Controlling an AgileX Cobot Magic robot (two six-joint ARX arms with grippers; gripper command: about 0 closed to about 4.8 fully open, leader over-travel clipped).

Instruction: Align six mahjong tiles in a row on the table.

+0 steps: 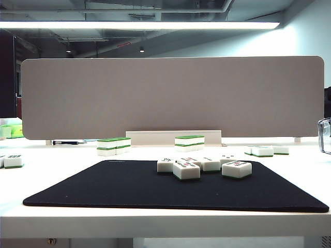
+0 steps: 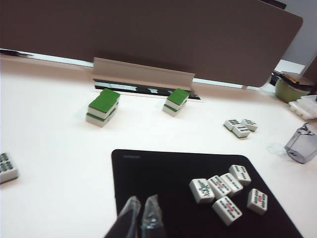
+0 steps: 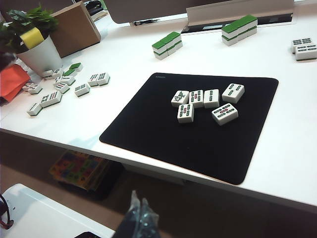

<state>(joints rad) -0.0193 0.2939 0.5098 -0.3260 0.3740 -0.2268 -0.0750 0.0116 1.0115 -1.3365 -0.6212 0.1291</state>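
Note:
Several white mahjong tiles [image 2: 219,186] lie face up in a loose cluster on the black mat [image 2: 163,178], which rests on the white table [image 1: 62,170]. Three of them [image 3: 196,98] lie side by side, a further one [image 3: 233,92] is slightly askew beside them, and two [image 3: 185,112] [image 3: 225,113] lie apart on the near side. The same cluster [image 1: 207,166] sits on the mat's far right part in the exterior view. My left gripper [image 2: 143,201] hovers shut and empty in front of the mat, short of the tiles. My right gripper [image 3: 139,203] is shut and empty, raised and off the table's front edge.
Two stacks of green-topped blocks [image 2: 103,106] [image 2: 176,101] stand behind the mat before the grey divider [image 1: 170,95]. More loose tiles lie at the far right [image 2: 241,127] and left [image 3: 64,84]. A plant pot [image 3: 39,52], a brown box [image 3: 74,27] and a clear container [image 2: 301,144] stand at the sides.

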